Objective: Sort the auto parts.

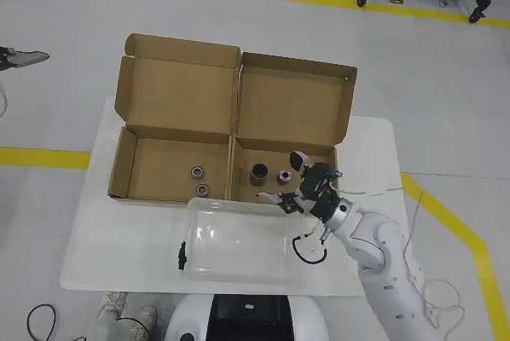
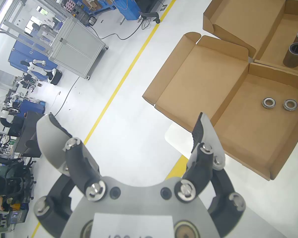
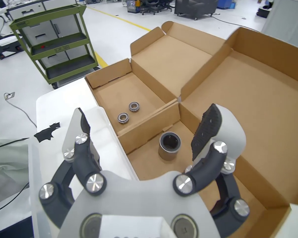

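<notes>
The parts were two small steel bearing rings [image 3: 128, 112] lying side by side in the left box [image 3: 109, 100], and a dark hollow sleeve [image 3: 169, 146] standing upright beside a small silvery cylinder [image 1: 282, 177] in the right box [image 3: 250, 115]. My right gripper [image 3: 145, 125] hung spread and empty over that box's near edge, the sleeve just beyond its fingers. My left gripper [image 2: 126, 125], also spread, hung off the counter [image 1: 110, 239] over the floor, well apart from the parts.

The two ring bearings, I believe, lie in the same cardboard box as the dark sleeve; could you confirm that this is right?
Not quite: the two ring bearings lie in the neighbouring cardboard box, separate from the dark sleeve, as the top view shows.
</notes>
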